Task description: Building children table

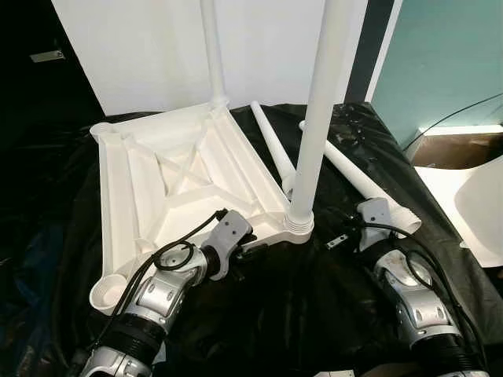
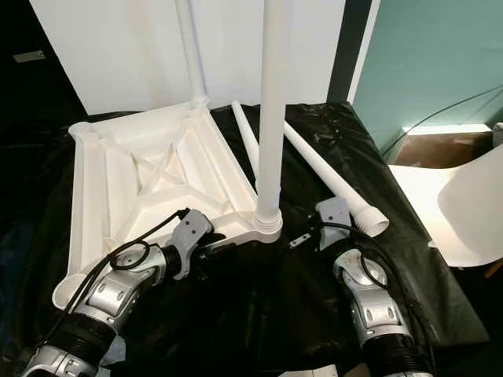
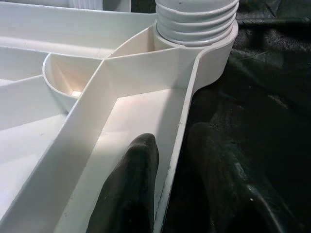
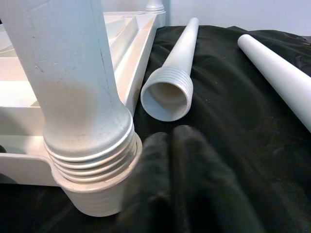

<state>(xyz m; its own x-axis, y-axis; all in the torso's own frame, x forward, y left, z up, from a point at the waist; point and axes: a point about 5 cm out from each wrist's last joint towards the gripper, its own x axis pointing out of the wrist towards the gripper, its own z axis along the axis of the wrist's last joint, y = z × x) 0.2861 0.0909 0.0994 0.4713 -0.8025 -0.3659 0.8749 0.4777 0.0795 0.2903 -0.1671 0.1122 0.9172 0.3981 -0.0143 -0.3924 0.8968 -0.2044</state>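
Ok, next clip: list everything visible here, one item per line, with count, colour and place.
tabletop: 1, white, upside down on the black sheet, ribbed underside up
fitted legs: 2, white, standing upright in the tabletop's near-right and far-right corner sockets
loose legs: 2, white, lying on the sheet to the right of the tabletop
sheet: 1, black, spread under all the parts
chair: 1, white, at the right edge, only partly in view
wall panel: 1, white, behind the tabletop
cable: 1, black, against the teal wall on the right
left gripper: fingers straddling the tabletop's near rim, close to the near fitted leg
right gripper: low over the sheet beside the near fitted leg's base, fingers together
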